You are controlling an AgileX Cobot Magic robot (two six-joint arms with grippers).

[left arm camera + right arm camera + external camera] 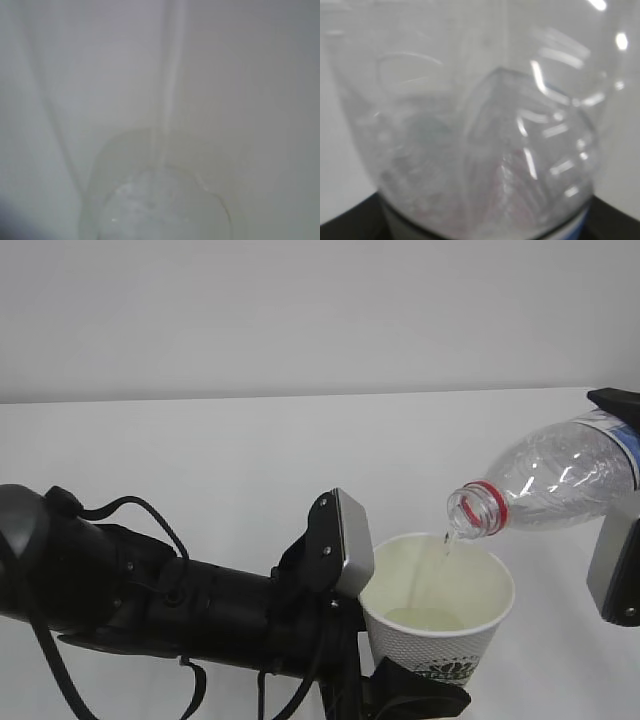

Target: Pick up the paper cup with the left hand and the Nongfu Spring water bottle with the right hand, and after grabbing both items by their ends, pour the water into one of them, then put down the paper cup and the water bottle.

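At the lower centre of the exterior frame the left claw [400, 685] pinches the paper cup [440, 615] upright by its base. At the right edge the right claw [625, 500] grips the Nongfu Spring water bottle [555, 480], tilted mouth-down to the left. A thin stream of water [445, 545] falls into the cup above the white desk [200, 450].

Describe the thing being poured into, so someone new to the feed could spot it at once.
Follow the black left arm's claw at the bottom of the exterior view. It grips the paper cup, white, cream inside, with a green logo. Unlike the clear tilted bottle above it, it stands upright and opaque, catching a thin stream of water.
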